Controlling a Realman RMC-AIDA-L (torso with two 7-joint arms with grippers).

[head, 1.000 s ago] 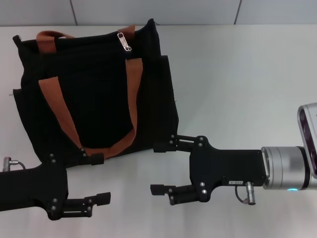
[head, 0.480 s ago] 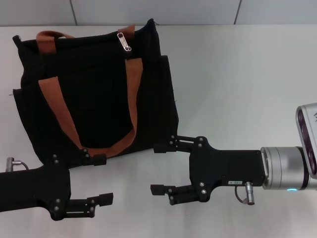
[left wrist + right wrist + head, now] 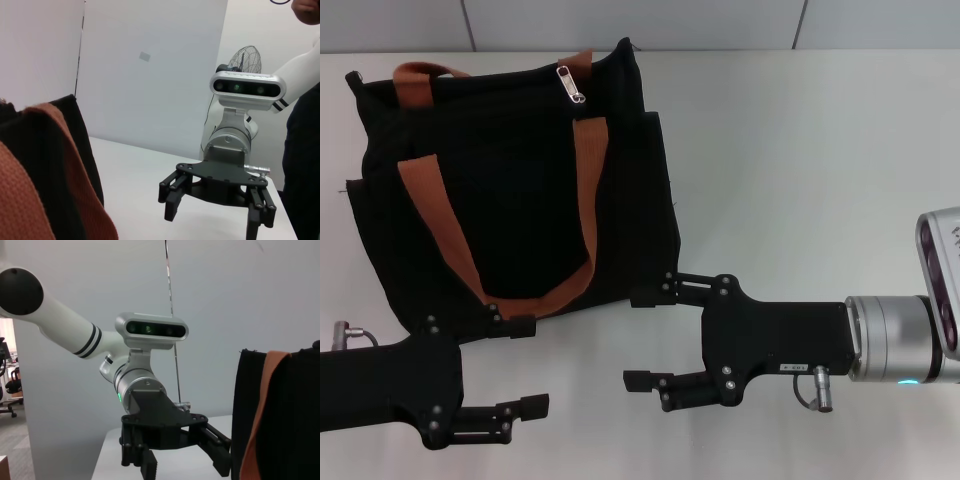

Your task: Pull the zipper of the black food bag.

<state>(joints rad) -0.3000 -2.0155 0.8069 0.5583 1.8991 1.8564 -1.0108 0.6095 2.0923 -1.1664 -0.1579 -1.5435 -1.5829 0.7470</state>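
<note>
Matt cloth black food bag (image 3: 510, 210)

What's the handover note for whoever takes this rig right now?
Left gripper: open, empty, low at the bag's near left corner, upper finger at the bag's bottom edge.
Right gripper: open, empty, just off the bag's near right corner.
Black food bag: standing upright on the table, orange handles on top.
Zipper: pull tab at the far top edge, right of centre, untouched.
Done: nothing yet. Left: brace the bag, grasp the tab, pull.
</note>
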